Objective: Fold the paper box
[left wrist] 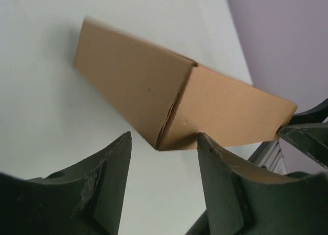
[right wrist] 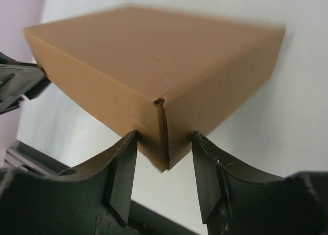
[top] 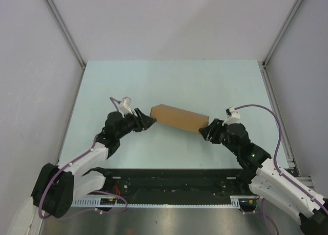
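Observation:
The paper box point(top: 179, 118) is a closed, shallow brown cardboard box slantwise in the air above the middle of the table. My left gripper point(top: 147, 120) is open at its left end; in the left wrist view the box point(left wrist: 154, 91) has one corner just beyond the open gripper point(left wrist: 164, 135). My right gripper point(top: 204, 131) is open at its right end; in the right wrist view the box point(right wrist: 154, 55) has a corner wedged between the two fingertips of the gripper point(right wrist: 164, 135), which touch its two side faces. Each wrist view shows the other gripper at the box's far end.
The pale green table point(top: 169, 81) is bounded by grey walls at the left, right and back, with metal posts at the corners. A black rail point(top: 169, 181) with the arm bases and cables runs along the near edge.

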Robot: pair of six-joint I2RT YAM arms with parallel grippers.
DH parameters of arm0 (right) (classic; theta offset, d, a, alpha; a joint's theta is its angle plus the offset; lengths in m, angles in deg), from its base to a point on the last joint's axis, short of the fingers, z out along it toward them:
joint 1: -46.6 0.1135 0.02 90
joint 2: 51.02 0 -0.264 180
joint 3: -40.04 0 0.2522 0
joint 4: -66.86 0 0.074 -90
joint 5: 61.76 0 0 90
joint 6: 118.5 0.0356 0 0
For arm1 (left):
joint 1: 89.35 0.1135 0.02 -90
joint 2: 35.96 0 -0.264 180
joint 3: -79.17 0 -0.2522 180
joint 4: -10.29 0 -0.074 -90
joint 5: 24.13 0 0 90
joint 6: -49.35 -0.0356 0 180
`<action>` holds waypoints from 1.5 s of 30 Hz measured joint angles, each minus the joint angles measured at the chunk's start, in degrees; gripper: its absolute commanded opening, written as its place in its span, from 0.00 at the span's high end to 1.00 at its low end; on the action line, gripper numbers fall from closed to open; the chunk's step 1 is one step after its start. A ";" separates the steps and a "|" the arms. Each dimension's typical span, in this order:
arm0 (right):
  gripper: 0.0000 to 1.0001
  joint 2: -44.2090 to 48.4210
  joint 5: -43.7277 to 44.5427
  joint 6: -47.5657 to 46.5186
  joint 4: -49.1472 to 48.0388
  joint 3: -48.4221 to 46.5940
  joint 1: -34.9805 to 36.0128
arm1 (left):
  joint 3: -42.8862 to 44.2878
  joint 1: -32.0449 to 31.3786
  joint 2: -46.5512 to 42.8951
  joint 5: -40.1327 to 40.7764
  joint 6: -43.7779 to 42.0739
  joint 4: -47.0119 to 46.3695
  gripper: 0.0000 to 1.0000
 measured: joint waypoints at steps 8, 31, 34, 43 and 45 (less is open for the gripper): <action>0.00 3.48 6.01 4.55 13.73 4.66 5.95 | -7.98 -1.44 -12.33 8.07 1.70 15.23 0.16; 0.01 -19.37 -1.62 0.22 0.02 -0.57 -10.34 | -1.97 -1.49 13.25 7.30 5.97 1.01 0.10; 0.07 -24.79 -4.87 0.04 -5.31 -0.52 -11.13 | -1.03 -1.53 17.62 5.49 6.62 -1.92 0.14; 0.16 -42.03 -13.53 0.70 -23.50 -3.74 -14.53 | 5.84 -1.22 26.36 3.04 6.93 -5.64 0.19; 0.11 -44.30 -14.16 0.57 -24.63 -5.38 -15.72 | 7.26 -0.81 27.47 2.99 6.93 -5.49 0.17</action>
